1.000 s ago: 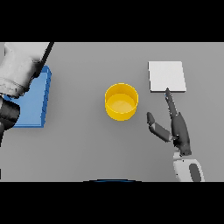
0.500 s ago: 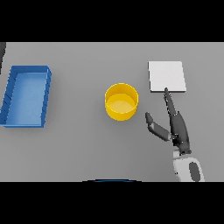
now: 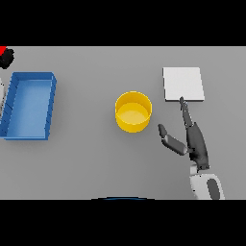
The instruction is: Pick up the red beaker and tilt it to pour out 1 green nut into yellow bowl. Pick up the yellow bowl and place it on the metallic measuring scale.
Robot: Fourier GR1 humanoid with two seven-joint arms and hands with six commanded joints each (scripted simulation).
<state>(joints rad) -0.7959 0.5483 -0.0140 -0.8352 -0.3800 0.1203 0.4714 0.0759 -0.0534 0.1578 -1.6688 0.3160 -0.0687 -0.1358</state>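
Observation:
The yellow bowl (image 3: 132, 125) stands upright in the middle of the table, and I see nothing inside it. Right of it and farther back lies the flat metallic scale (image 3: 183, 83). My right hand (image 3: 197, 145) is open to the right of the bowl and apart from it. Its fingers point at the scale's near edge and its thumb sticks out toward the bowl. A sliver of the red beaker (image 3: 2, 49) shows at the far left edge, and a dark part of my left hand (image 3: 6, 58) shows right beside it. Most of both is cut off.
A blue open tray (image 3: 33, 75) lies at the left side of the table. A strip of my white left arm (image 3: 2, 93) shows at the edge beside it.
A second ago my left arm hung over the blue tray. It then left the view, and now a bit of the hand and the red beaker show at the upper left edge. The right hand stayed put.

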